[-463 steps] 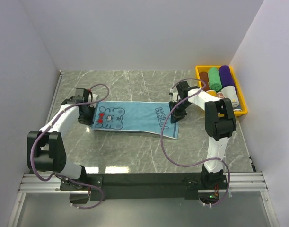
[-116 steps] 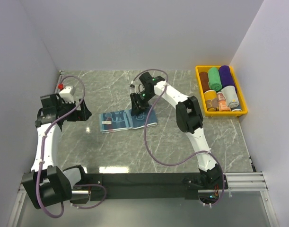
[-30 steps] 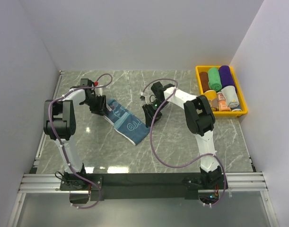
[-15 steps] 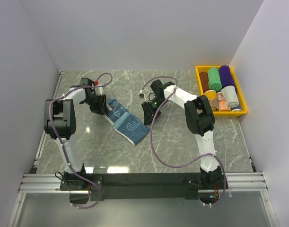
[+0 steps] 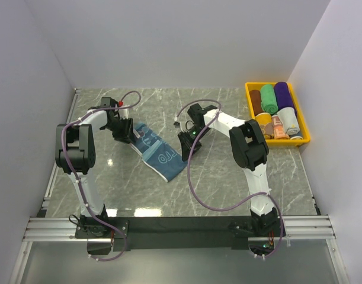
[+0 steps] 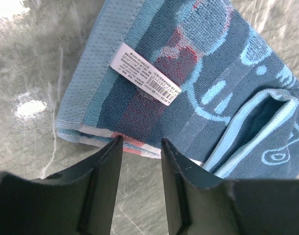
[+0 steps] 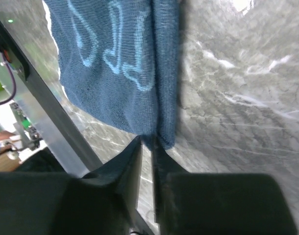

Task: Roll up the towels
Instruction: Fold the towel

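A blue towel with pale blue print [image 5: 156, 150] lies folded in a slanting strip on the marble table. Its white label [image 6: 145, 73] faces up in the left wrist view. My left gripper [image 5: 122, 134] stands open at the strip's far left end. Its fingertips [image 6: 117, 143] reach the towel's striped edge [image 6: 132, 142], with bare marble between them. My right gripper [image 5: 185, 148] is at the strip's near right end. Its jaws stand narrow, with the towel's folded corner [image 7: 161, 132] pinched between the tips [image 7: 147, 140].
A yellow bin [image 5: 268, 83] at the far right holds rolled towels, among them green [image 5: 268, 97], purple [image 5: 282, 94], brown [image 5: 256, 102], orange [image 5: 263, 124] and grey [image 5: 289, 121]. White walls close in the left, back and right. Purple cables loop off both arms.
The right gripper's jaws have narrowed onto the towel's corner and the gripper has shifted well to the left. The left arm has moved and come lower, and the towel has gone from spread flat to folded in a strip.
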Tool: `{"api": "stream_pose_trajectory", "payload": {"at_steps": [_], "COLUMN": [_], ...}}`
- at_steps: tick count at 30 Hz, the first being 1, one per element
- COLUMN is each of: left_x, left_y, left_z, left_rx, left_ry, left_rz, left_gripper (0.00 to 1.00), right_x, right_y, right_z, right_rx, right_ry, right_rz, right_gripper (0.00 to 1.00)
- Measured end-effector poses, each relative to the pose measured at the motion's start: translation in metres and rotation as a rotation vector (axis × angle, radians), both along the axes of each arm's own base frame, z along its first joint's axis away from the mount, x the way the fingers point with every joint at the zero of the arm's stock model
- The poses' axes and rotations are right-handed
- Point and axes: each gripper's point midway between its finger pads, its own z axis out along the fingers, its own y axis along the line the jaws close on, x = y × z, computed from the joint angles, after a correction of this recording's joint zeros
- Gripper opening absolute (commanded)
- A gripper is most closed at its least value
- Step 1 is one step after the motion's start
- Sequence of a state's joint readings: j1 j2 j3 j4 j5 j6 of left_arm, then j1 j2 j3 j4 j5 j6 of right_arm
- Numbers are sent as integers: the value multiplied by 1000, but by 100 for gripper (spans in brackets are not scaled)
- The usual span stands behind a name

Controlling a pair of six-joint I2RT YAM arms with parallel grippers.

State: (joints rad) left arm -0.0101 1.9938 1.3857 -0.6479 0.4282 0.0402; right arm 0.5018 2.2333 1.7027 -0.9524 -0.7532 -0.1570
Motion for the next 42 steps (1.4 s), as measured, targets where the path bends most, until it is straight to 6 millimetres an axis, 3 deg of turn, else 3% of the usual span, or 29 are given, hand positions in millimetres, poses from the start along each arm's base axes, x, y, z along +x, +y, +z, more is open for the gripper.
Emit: {"api": "stream_pose_trajectory", "payload": {"at_steps": [3, 4, 12, 24, 28, 34, 39, 42], "left_x": [0, 0, 5, 7, 15, 34, 56, 67], "left_y": [0, 0, 1, 2, 1, -9, -27, -39], "left_z": [0, -1, -2, -2, -2, -1, 1, 3], "left_rx": [1, 2, 4, 5, 0, -10, -11, -17], "left_ry": [0, 0, -2, 0, -5, -31, -68, -90], "left_rz": [0, 0, 3, 3, -1, -46, -108, -144], "left_gripper": [40, 38, 36, 35, 33, 33, 41, 47], "right_x": [-3, -4, -18, -24, -30, -45, -55, -58], "right_y": [-2, -2, -10, -10, -10, -5, -3, -3], "right_z": [-3, -4, -19, -20, -20, -18, -14, -11], "right_rx": [-5, -8, -35, -18, -7, 26, 45, 52], "right_ry": [8, 12, 57, 74, 92, 139, 170, 176], "right_rz": [1, 1, -4, -10, -13, -23, -30, -37], "right_gripper": [1, 0, 0, 0, 0, 11, 26, 27]}}
